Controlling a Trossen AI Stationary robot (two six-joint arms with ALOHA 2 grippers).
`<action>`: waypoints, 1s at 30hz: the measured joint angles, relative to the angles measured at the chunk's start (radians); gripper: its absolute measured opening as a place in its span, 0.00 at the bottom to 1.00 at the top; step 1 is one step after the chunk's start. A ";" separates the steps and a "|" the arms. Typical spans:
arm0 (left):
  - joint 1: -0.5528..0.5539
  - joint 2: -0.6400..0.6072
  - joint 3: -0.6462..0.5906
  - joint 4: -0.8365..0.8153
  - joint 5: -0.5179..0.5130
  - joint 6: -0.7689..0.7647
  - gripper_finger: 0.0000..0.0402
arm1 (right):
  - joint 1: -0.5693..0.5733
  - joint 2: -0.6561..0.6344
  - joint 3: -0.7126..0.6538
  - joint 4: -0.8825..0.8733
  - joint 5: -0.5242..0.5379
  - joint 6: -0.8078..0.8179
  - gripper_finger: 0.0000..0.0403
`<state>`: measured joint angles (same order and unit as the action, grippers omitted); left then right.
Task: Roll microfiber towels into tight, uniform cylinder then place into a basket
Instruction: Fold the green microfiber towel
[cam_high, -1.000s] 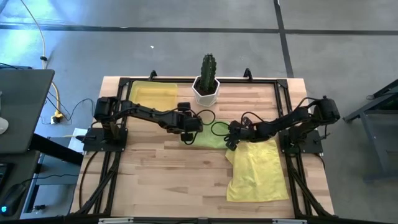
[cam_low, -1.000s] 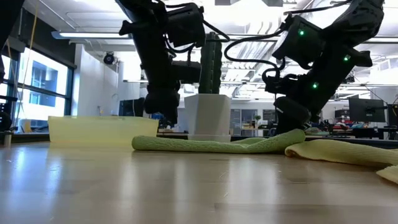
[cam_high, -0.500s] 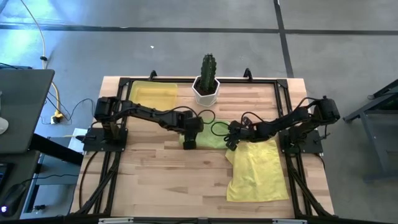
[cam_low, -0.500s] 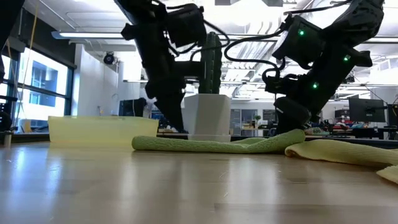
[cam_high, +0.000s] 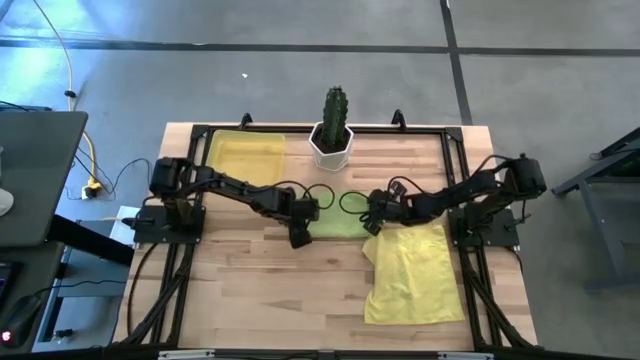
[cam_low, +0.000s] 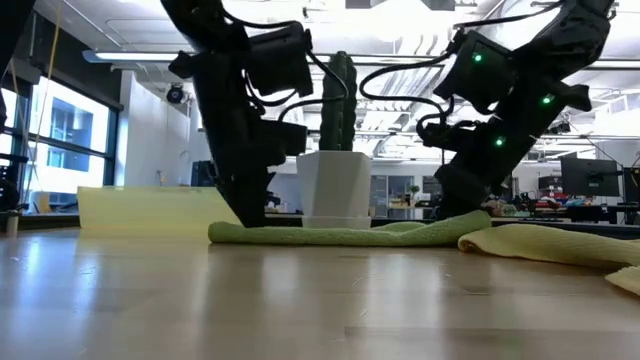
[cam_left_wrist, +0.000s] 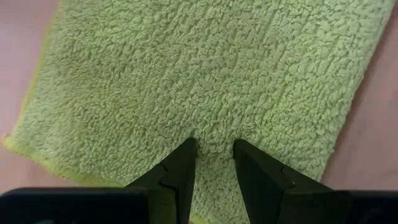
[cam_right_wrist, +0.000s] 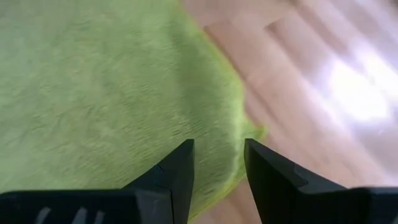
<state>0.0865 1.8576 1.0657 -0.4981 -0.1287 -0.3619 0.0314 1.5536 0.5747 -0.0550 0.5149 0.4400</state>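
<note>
The lime green towel (cam_high: 335, 222) lies flat on the table in the middle, as a folded strip running left to right. My left gripper (cam_high: 299, 237) points steeply down at the strip's left end (cam_low: 225, 232). Its fingers stand a little apart, tips on the cloth (cam_left_wrist: 186, 74). My right gripper (cam_high: 372, 224) is open over the towel's right end (cam_right_wrist: 93, 93), beside a corner. The pale yellow towel (cam_high: 412, 275) lies spread out at the near right, and its far edge meets the green towel. The yellow basket (cam_high: 245, 155) stands at the far left. My left gripper (cam_left_wrist: 214, 146) sets both fingertips (cam_left_wrist: 186, 149) down on the green towel's top face, close to its left short edge and about mid-width. It comes from above, slanting. The towel lies flat on the table beneath it. My right gripper (cam_right_wrist: 217, 146) stands over the green towel's right edge (cam_right_wrist: 239, 134). The cloth humps up there (cam_low: 470, 220). Whether its fingertips touch the cloth, I cannot tell.
A white hexagonal pot with a green cactus (cam_high: 332, 143) stands just beyond the green towel at the far middle. A black frame (cam_high: 455, 150) runs round the tabletop. Bare wood (cam_high: 270, 290) lies near and left of the towels.
My left gripper has come down and toward the table's near edge, rolling its wrist as it went. Its fingertips now stand on the green towel's left end. The right gripper has kept its place.
</note>
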 joint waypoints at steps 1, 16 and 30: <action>-0.011 0.000 0.000 0.008 0.005 -0.031 0.25 | -0.013 0.000 0.000 0.011 0.001 -0.023 0.33; -0.104 -0.004 0.031 0.153 -0.035 -0.131 0.24 | -0.168 -0.112 0.060 0.024 -0.171 -0.099 0.33; -0.017 0.004 0.061 0.039 -0.063 0.082 0.24 | 0.012 -0.076 0.064 -0.218 -0.280 0.320 0.33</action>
<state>0.0693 1.8612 1.1263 -0.4595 -0.1917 -0.2796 0.0429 1.4775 0.6384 -0.2730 0.2350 0.7597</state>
